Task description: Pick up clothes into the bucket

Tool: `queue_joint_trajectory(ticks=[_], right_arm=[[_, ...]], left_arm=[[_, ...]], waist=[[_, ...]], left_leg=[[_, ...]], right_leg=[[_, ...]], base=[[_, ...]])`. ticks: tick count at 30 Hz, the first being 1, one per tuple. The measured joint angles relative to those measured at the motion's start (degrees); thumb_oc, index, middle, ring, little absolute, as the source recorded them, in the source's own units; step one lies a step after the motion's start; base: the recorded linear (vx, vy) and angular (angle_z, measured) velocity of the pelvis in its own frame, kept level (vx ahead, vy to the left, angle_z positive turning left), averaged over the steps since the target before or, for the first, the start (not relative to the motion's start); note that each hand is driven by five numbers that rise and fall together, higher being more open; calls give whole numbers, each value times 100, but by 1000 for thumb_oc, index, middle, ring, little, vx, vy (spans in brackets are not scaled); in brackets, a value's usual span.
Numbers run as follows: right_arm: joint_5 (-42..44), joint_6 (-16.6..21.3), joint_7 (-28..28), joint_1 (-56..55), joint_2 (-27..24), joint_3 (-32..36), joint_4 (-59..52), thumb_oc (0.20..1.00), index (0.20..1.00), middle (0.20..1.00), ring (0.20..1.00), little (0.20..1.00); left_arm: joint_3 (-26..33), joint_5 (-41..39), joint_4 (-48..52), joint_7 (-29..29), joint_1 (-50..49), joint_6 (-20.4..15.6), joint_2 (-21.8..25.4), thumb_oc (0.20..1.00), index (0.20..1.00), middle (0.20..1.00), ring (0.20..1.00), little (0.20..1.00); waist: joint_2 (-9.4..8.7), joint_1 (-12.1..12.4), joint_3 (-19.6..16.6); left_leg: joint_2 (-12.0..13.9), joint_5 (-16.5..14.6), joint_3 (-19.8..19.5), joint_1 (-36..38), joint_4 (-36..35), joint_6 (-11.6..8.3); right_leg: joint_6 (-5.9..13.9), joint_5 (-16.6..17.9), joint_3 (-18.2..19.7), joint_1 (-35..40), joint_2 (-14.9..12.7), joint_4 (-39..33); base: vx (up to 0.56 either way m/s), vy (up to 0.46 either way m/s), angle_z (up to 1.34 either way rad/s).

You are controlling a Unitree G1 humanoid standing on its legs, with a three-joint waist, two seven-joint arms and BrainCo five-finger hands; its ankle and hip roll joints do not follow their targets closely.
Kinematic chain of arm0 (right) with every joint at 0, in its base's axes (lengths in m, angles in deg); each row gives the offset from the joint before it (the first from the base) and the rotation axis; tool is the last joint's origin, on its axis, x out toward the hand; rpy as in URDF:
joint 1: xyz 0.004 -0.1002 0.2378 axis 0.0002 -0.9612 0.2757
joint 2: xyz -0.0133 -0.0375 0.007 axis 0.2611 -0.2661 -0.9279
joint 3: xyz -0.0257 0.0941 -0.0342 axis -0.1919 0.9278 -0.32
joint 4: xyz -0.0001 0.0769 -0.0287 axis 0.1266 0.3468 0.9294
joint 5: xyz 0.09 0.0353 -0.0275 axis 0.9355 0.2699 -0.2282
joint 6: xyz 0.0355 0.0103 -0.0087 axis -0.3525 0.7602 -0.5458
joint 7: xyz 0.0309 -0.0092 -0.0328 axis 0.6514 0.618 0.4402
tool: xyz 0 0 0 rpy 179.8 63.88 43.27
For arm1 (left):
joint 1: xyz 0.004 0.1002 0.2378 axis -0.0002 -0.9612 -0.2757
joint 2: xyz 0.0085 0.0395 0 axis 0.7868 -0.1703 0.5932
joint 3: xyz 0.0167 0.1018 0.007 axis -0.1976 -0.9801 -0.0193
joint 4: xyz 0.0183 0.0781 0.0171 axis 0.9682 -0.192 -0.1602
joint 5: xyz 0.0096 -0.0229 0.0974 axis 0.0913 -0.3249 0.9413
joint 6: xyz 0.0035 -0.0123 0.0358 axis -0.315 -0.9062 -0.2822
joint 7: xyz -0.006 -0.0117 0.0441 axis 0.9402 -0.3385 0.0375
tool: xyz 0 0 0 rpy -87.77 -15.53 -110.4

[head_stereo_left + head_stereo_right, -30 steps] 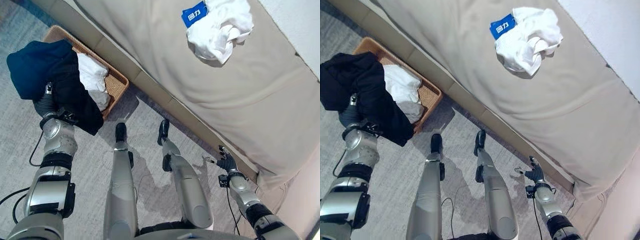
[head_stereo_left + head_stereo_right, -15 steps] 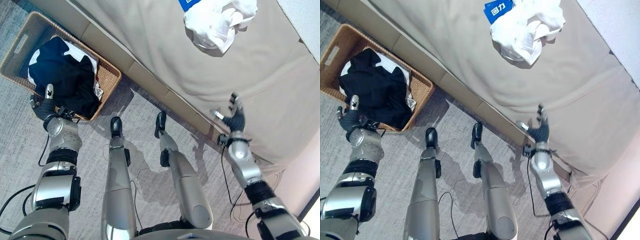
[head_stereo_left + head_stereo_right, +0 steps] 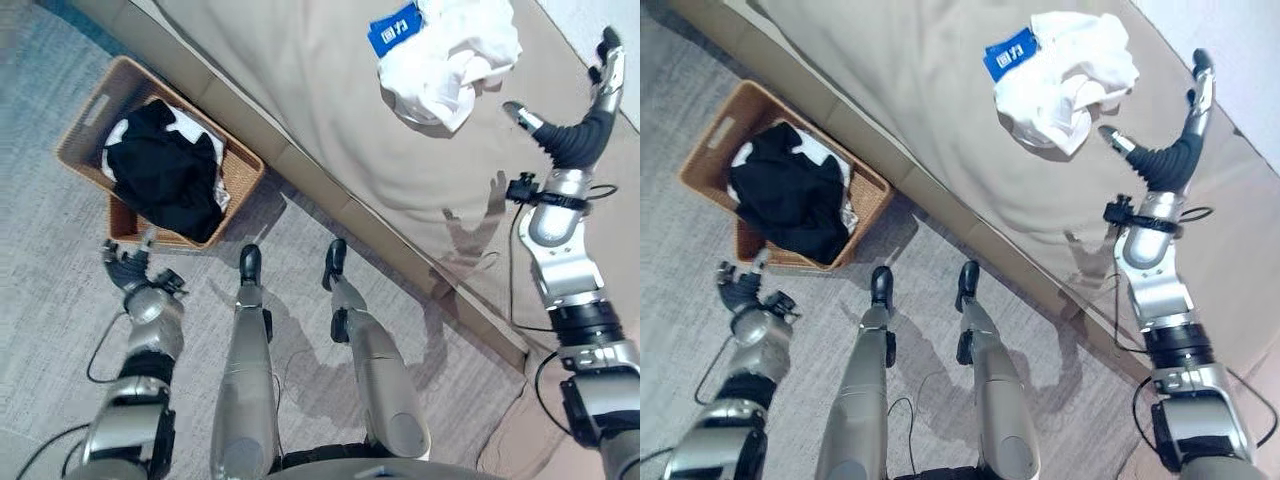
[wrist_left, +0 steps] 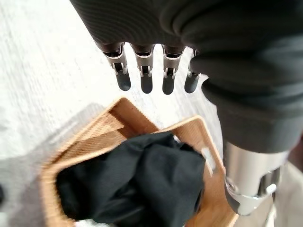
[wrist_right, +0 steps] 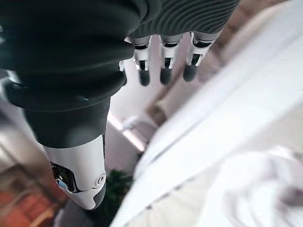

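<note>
A brown wicker basket (image 3: 87, 110) stands on the carpet beside the sofa, with a black garment (image 3: 168, 178) lying in it on top of white cloth (image 3: 187, 122). My left hand (image 3: 128, 268) hangs open and empty over the carpet, a little nearer than the basket; its wrist view shows the straight fingers (image 4: 144, 71) above the black garment (image 4: 142, 187). A crumpled white garment (image 3: 448, 62) with a blue tag (image 3: 394, 29) lies on the beige sofa (image 3: 300, 90). My right hand (image 3: 580, 130) is raised open just right of it, not touching it.
The sofa's long front edge (image 3: 330, 190) runs diagonally between the basket and the white garment. Grey carpet (image 3: 60, 300) spreads around the basket. A pale wall (image 3: 600, 15) rises behind the sofa at the upper right.
The left hand has dropped lower and away from the basket, leaving the black garment inside. The right arm has swung up over the sofa to beside the white garment. The camera has shifted.
</note>
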Motion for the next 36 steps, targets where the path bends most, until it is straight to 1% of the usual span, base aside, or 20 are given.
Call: queue_joint_trajectory(ticks=[2, 4, 5, 6, 7, 10, 12, 14, 16, 17, 19, 23, 24, 26, 28, 30, 31, 32, 33, 36], right_arm=[[8, -99, -14, 826, -216, -182, 888, 1000, 1000, 1000, 1000, 1000], [76, -300, -68, 1519, -304, -447, 1805, 1000, 1000, 1000, 1000, 1000], [122, -302, -101, 1673, -322, -516, 2030, 1000, 1000, 1000, 1000, 1000], [129, -387, -204, 2178, -440, -1075, 2790, 1000, 1000, 1000, 1000, 1000], [185, -444, -306, 2318, -446, -1155, 2911, 1000, 1000, 1000, 1000, 1000], [187, -465, -488, 2743, -457, -1721, 3570, 1000, 1000, 1000, 1000, 1000], [168, -478, -720, 3092, -460, -2165, 4154, 1000, 1000, 1000, 1000, 1000], [163, -592, -1034, 3427, -472, -2640, 5004, 1000, 1000, 1000, 1000, 1000], [158, -649, -1270, 3567, -473, -2814, 5361, 1000, 1000, 1000, 1000, 1000], [149, -664, -1396, 3655, -477, -2988, 5554, 1000, 1000, 1000, 1000, 1000], [18, -740, -1703, 3725, -477, -3190, 5921, 1000, 1000, 1000, 1000, 1000], [-130, -768, -2080, 3712, -582, -3260, 6066, 1000, 1000, 1000, 1000, 1000], [-146, -777, -2190, 3717, -633, -3357, 6080, 1000, 1000, 1000, 1000, 1000], [-236, -771, -2278, 3735, -686, -3432, 6042, 1000, 1000, 1000, 1000, 1000], [-252, -769, -2349, 3844, -683, -3435, 6054, 1000, 1000, 1000, 1000, 1000], [-353, -769, -2479, 3924, -655, -3438, 6051, 1000, 1000, 1000, 1000, 1000], [-371, -769, -2488, 3948, -640, -3438, 6042, 887, 887, 887, 887, 887], [-418, -757, -2486, 3987, -624, -3434, 6035, 416, 416, 416, 416, 416], [-462, -749, -2445, 4122, -635, -3443, 6037, 200, 200, 200, 200, 200], [-522, -754, -2430, 4395, -645, -3502, 6026, 200, 200, 200, 200, 200]], left_arm=[[-888, 405, 118, -225, -325, 50, -266, 1000, 1000, 1000, 1000, 1000], [-1706, 812, 145, -521, -495, 135, -281, 1000, 1000, 1000, 1000, 1000], [-1935, 956, 146, -641, -534, 194, -353, 1000, 1000, 1000, 1000, 1000], [-2524, 1243, 183, -823, -549, 269, -301, 1000, 1000, 1000, 1000, 1000], [-2895, 1677, 211, -1023, -540, 297, -282, 1000, 1000, 1000, 1000, 1000], [-3481, 2591, 485, -1236, -488, 345, -69, 1000, 1000, 1000, 1000, 1000], [-3478, 3032, 539, -1351, -482, 328, -71, 1000, 1000, 1000, 1000, 1000], [-3335, 2986, 481, -1389, -500, 325, -207, 1000, 1000, 1000, 1000, 1000], [-3306, 2821, 465, -1444, -502, 321, -219, 1000, 1000, 1000, 1000, 1000], [-3287, 2768, 438, -1467, -488, 327, -239, 1000, 1000, 1000, 1000, 1000], [-3093, 2553, 391, -1462, -498, 327, -282, 1000, 1000, 1000, 1000, 1000], [-2422, 1984, 229, -1457, -565, 277, -437, 1000, 1000, 1000, 1000, 1000], [-2307, 1761, 213, -1447, -577, 278, -427, 1000, 1000, 1000, 1000, 1000], [-2261, 1660, 260, -1464, -590, 285, -335, 1000, 1000, 1000, 1000, 1000], [-2279, 1663, 204, -1469, -582, 289, -358, 1000, 1000, 1000, 1000, 1000], [-2440, 1662, 233, -1498, -616, 310, -388, 1000, 1000, 1000, 1000, 1000], [-2467, 1662, 231, -1520, -624, 311, -421, 1000, 1000, 1000, 1000, 1000], [-2505, 1661, 214, -1527, -621, 324, -494, 1000, 1000, 1000, 1000, 1000], [-2586, 1660, 238, -1530, -615, 331, -556, 1000, 1000, 1000, 1000, 1000], [-2788, 1661, 288, -1540, -582, 381, -702, 1000, 1000, 1000, 1000, 1000]], waist=[[158, 183, 10], [285, 192, 16], [350, 295, 27], [440, 338, 21], [558, 402, 24], [746, 431, 27], [904, 496, 31], [1079, 497, 28], [1219, 567, 31], [1263, 531, 27], [1446, 605, 20], [1597, 662, -2], [1637, 664, -3], [1658, 606, -6], [1697, 649, -21], [1720, 658, -31], [1727, 653, -35], [1777, 648, -74], [1826, 643, -138], [1894, 620, -200]], left_leg=[[-62, 196, -81, 213, -344, -12], [-80, 313, -155, 339, -596, -37], [-82, 347, -169, 365, -657, -4], [-97, 451, -171, 444, -783, -4], [-115, 464, -197, 481, -851, 7], [-181, 531, -260, 506, -947, 43], [-249, 671, -295, 525, -1089, 44], [-322, 745, -342, 574, -1198, 33], [-368, 748, -347, 561, -1217, 31], [-390, 748, -346, 560, -1220, 31], [-421, 749, -360, 550, -1212, 30], [-439, 766, -406, 357, -1164, 3], [-445, 744, -427, 294, -1179, -19], [-479, 734, -445, 138, -1077, -51], [-467, 744, -465, 55, -1041, -86], [-420, 691, -457, 50, -1025, -74], [-414, 691, -453, 38, -1025, -74], [-402, 694, -446, -52, -996, -80], [-380, 648, -436, -182, -946, -104], [-358, 664, -399, -367, -863, -93]], right_leg=[[39, -122, -72, 32, -83, 144], [50, -200, -165, 58, -129, 189], [49, -236, -200, 54, -149, 251], [34, -290, -206, 17, -193, 365], [36, -370, -216, -24, -233, 507], [9, -516, -233, -151, -331, 806], [29, -640, -233, -308, -421, 1088], [18, -830, -240, -430, -560, 1416], [14, -965, -227, -573, -637, 1673], [4, -1013, -205, -631, -671, 1767], [-22, -1154, -179, -738, -735, 2024], [-79, -1330, -175, -1058, -805, 2376], [-60, -1461, -173, -1196, -822, 2537], [-107, -1576, -156, -1422, -885, 2793], [-200, -1579, -163, -1543, -887, 2889], [-192, -1701, -140, -1595, -840, 2981], [-208, -1711, -134, -1623, -833, 3008], [-237, -1689, -139, -1707, -818, 3027], [-233, -1729, -144, -1828, -803, 3049], [-285, -1623, -123, -2004, -763, 3059]], base=[[-18, -109, 26], [-14, -70, 26], [-8, -113, 25], [1, -99, 19], [5, -82, 14], [-10, -41, 16], [-20, -91, 16], [-17, -23, 23], [-2, -20, 13], [-1, -22, 7], [-7, -49, 8], [6, -67, 11], [82, -62, 16], [45, -30, 15], [7, 3, 7], [-36, 8, -2], [0, 0, 0], [0, 0, 0], [0, 0, 0], [-51, 26, -6]])
